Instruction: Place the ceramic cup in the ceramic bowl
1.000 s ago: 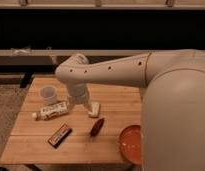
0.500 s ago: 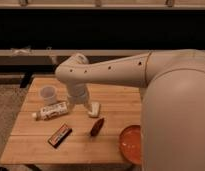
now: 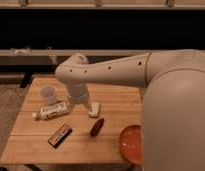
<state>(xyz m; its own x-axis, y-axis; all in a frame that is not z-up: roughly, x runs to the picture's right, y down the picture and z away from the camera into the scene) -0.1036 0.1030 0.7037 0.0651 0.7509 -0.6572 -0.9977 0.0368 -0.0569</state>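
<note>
- The gripper (image 3: pixel 90 107) hangs low over the middle of the wooden table (image 3: pixel 116 107), pointing down from the bent wrist, with its jaws spread wide and nothing between them
- The ceramic cup (image 3: pixel 48 94) stands upright near the table's back left corner, its long axis vertical and its mouth up; it is free of the gripper and not touching anything beside it
- From the gripper the cup lies toward the picture's left and a little farther back, near but clearly apart; the robot has only this one arm, so the reach must go that way
- A white labelled bottle (image 3: pixel 51 111) lies on its side just in front of the cup, between cup and table edge, and I judge it the likeliest thing to be knocked on the approach
- The ceramic bowl (image 3: pixel 130 145) sits at the front right, partly hidden by the robot's body, so the cup must be carried across the table, past the dark-red elongated object (image 3: pixel 96 126)
- Against the earlier frames nothing seems changed: arm, cup, bottle and bowl keep their places, and the jaws stand just as wide
</note>
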